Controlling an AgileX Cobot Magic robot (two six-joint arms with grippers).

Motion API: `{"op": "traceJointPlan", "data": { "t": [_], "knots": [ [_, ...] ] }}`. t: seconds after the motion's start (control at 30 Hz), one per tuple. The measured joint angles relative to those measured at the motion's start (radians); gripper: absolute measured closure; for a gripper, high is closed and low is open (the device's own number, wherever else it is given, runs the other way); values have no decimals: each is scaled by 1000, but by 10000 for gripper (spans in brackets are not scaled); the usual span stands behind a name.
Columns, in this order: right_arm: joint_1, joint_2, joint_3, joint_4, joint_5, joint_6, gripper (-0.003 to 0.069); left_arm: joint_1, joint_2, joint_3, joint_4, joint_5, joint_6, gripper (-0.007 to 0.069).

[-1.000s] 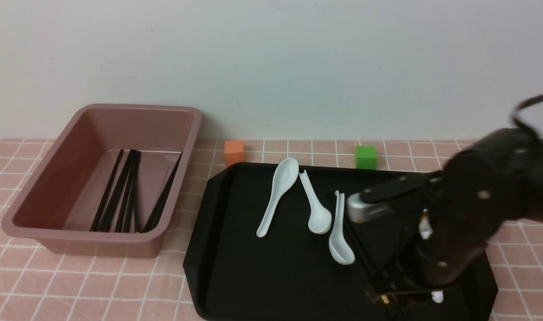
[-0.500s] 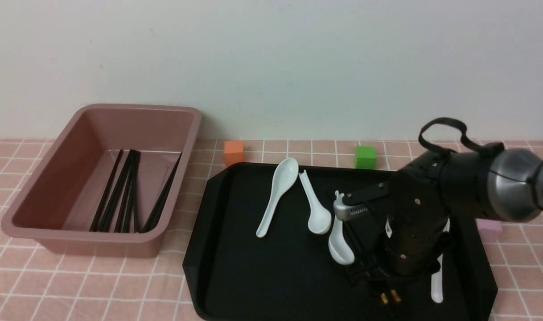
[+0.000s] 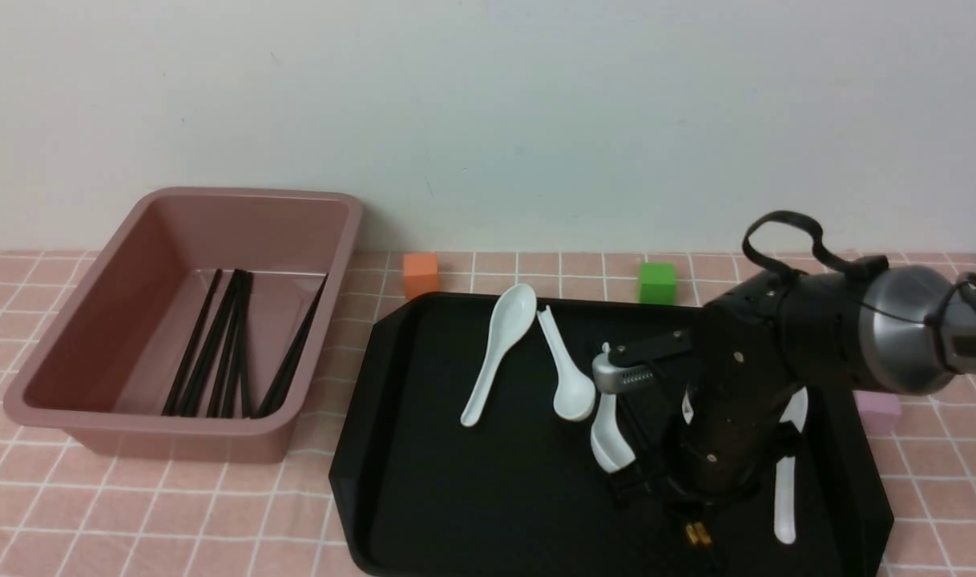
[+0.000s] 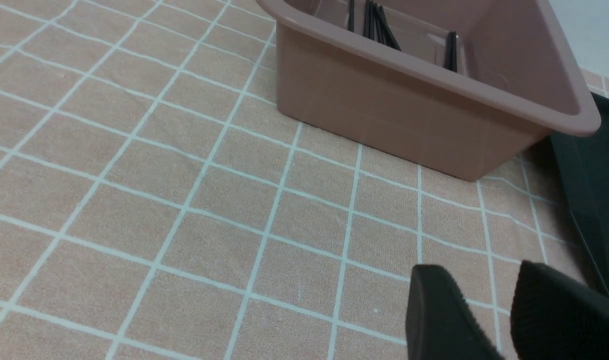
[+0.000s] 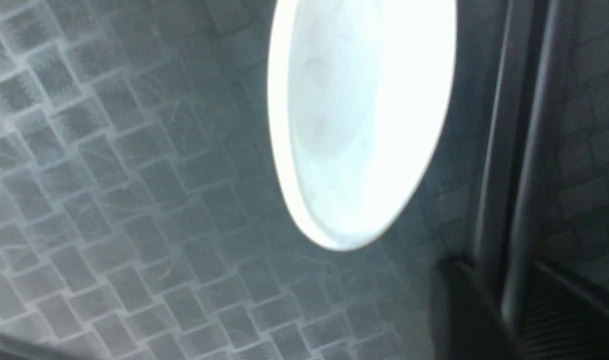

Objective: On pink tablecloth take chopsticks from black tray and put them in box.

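Note:
The chopsticks (image 3: 698, 534), black with gold bands, lie on the black tray (image 3: 456, 481) and run under my right arm. My right gripper (image 3: 656, 481) points down onto them. In the right wrist view both sticks (image 5: 502, 150) pass between the fingers of the right gripper (image 5: 502, 270), whose jaws stand snug against them. The box (image 3: 175, 437) stands left of the tray on the pink tablecloth (image 3: 175, 513). My left gripper (image 4: 484, 280) hovers open and empty over the cloth (image 4: 184, 200), near the box (image 4: 384, 110).
Several plain black chopsticks (image 3: 223, 344) lie in the box. White spoons (image 3: 496, 353) (image 3: 568, 377) (image 3: 608, 433) (image 3: 784, 497) lie on the tray; one (image 5: 359, 125) is right beside the gripper. Orange (image 3: 421, 274), green (image 3: 658, 282) and pink (image 3: 879, 410) cubes sit around the tray.
My right arm has swung left and down onto the tray, settling over the gold-banded chopsticks. The chopsticks and spoons have stayed in place.

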Motion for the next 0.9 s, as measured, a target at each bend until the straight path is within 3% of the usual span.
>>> {"op": "traceJointPlan", "data": {
  "t": [0.27, 0.53, 0.7, 0.9],
  "knots": [
    [0, -45, 13, -29, 67, -1, 517, 0, 0, 0, 0, 0, 0, 386],
    [0, -285, -5, -102, 269, 50, 517, 0, 0, 0, 0, 0, 0, 386],
    [29, -319, -115, -41, 259, 41, 517, 0, 0, 0, 0, 0, 0, 386],
    [156, -192, -446, 51, 252, -40, 517, 0, 0, 0, 0, 0, 0, 386]
  ]
}}
